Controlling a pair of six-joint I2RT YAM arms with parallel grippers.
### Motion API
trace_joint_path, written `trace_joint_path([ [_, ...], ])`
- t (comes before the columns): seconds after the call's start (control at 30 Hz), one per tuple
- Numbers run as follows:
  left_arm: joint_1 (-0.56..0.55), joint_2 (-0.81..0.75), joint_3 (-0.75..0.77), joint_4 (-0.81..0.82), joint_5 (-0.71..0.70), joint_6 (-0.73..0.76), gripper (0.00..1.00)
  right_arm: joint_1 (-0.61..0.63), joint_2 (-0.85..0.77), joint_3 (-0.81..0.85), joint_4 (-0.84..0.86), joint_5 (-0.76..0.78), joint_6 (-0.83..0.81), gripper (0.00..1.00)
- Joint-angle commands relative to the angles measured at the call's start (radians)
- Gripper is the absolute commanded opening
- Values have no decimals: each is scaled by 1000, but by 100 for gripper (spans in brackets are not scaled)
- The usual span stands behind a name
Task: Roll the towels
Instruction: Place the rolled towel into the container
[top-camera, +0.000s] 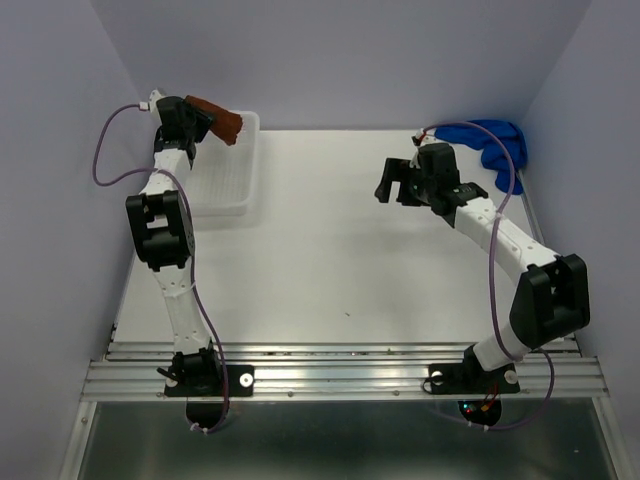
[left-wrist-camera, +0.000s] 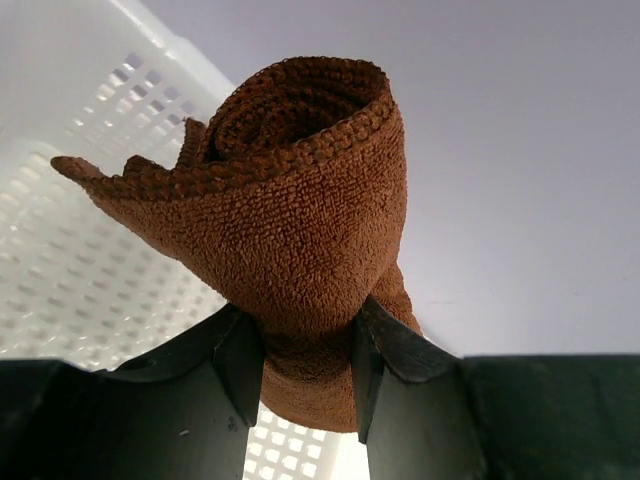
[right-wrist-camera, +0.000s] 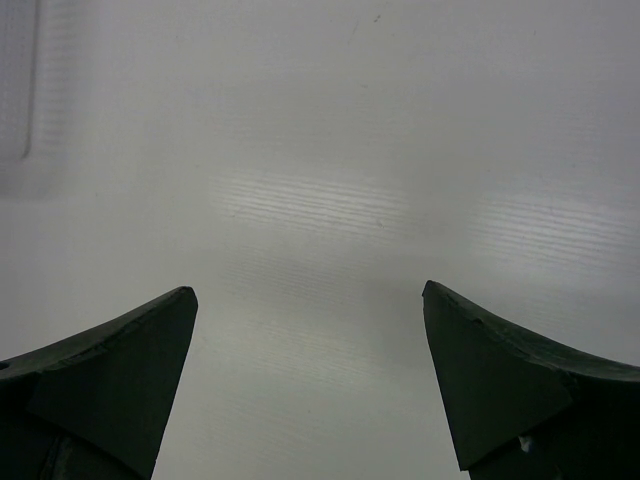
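Note:
A rolled rust-brown towel (left-wrist-camera: 300, 200) is clamped between the fingers of my left gripper (left-wrist-camera: 308, 345), which is shut on it. In the top view that left gripper (top-camera: 203, 118) holds the brown towel (top-camera: 222, 122) in the air above the far end of the white basket (top-camera: 230, 185). The blue towel (top-camera: 497, 142) lies crumpled in the far right corner of the table. My right gripper (top-camera: 392, 182) hovers over the table to the left of the blue towel. In the right wrist view the right gripper (right-wrist-camera: 310, 300) is open, with only bare table between its fingers.
The white perforated basket (left-wrist-camera: 70, 200) sits at the far left of the table, below and behind the held towel. Lavender walls close in the left, back and right sides. A metal rail (top-camera: 340, 370) runs along the near edge by the arm bases.

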Motion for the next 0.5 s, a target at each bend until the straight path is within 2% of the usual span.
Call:
trace_joint_path([
  [0.0,-2,-3,66,137,76,-41,0,-5,29,58,16,-33,-13,100],
  [0.47,-4,78,62,234,59,-93,0,-5,80,81,16,-55,-13,100],
])
